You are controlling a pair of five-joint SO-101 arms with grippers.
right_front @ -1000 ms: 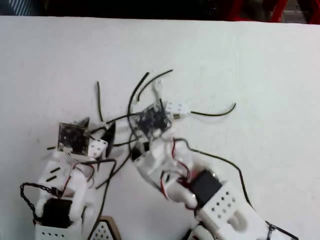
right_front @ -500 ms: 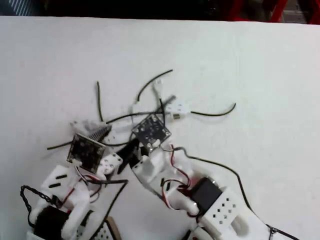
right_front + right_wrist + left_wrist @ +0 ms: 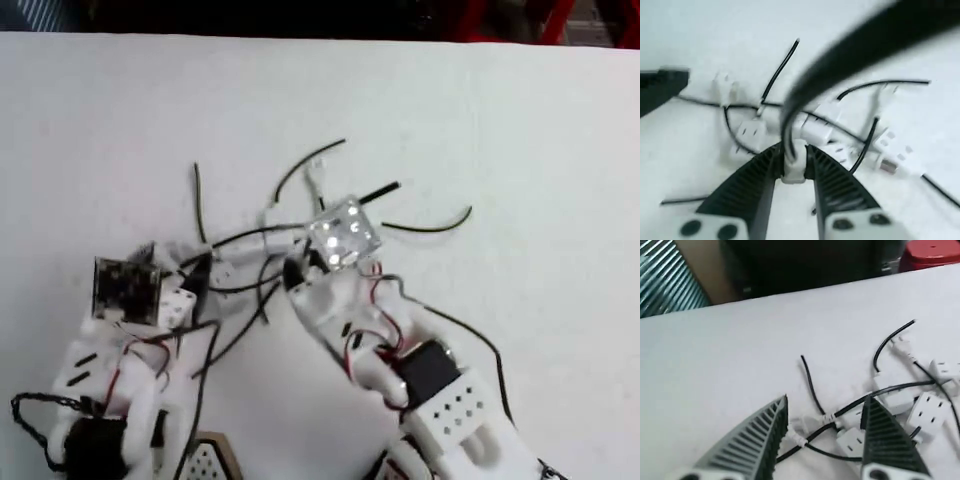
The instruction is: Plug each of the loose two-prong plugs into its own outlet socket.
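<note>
The right claw (image 3: 793,156) is shut tight on a small white two-prong plug (image 3: 792,170). The plug's thick black cord (image 3: 840,55) curves away toward the upper right of the right wrist view. In the high view this arm has swung up and to the right since half a second ago. Its square wrist board with little white lights (image 3: 345,232) now sits near the middle of the frame, over the spot where a white outlet block lay before. A short black cord end now sticks out to the upper right of that board. The left claw (image 3: 826,402) is wide apart and holds nothing. In its gap lie thin black cords (image 3: 812,385) and a white plastic outlet block (image 3: 852,440), all on the white table (image 3: 520,110). The left arm has slid toward the left edge of the high view.
</note>
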